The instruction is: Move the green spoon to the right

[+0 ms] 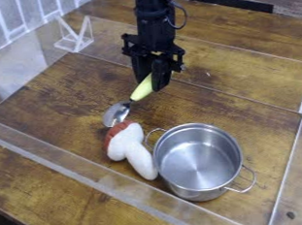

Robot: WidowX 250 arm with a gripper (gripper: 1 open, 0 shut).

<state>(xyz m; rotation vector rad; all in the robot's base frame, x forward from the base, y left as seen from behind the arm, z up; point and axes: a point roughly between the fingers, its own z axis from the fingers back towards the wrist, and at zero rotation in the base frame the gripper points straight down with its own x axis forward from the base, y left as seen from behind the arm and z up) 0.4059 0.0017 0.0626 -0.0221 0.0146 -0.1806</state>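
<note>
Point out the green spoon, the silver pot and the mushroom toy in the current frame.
green spoon [142, 90]: camera view, on its yellow-green handle
silver pot [222, 131]: camera view, on its rim
mushroom toy [140, 162]: camera view, on its white part

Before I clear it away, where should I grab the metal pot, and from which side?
Likely the thin side wall of the round silver metal pot: its open top faces up, so come from above, one finger inside, avoiding the red-and-white toy beside it.
</note>
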